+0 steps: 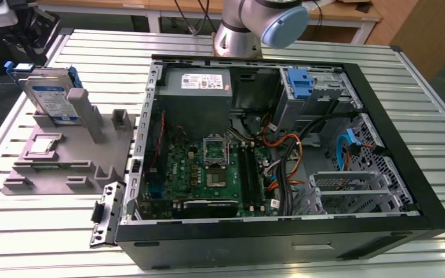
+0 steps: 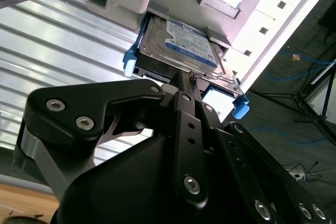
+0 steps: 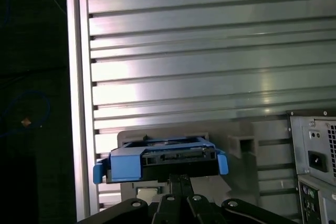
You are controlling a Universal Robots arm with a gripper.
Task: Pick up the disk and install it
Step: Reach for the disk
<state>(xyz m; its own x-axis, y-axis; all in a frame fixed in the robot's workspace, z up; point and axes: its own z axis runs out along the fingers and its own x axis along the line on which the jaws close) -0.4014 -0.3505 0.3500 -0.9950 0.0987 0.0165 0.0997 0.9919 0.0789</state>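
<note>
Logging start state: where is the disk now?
The disk stands upright in the grey fixture at the exterior view's left, beside the open computer case.

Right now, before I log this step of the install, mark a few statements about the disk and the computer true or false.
1. The disk stands on edge in the grey holder. True.
2. The disk already sits inside the computer case. False: it is in the holder, outside the case, on the exterior view's left.
3. The case is open, and its circuit board is showing. True.
4. The frame around the disk is red. False: it is blue.
</note>
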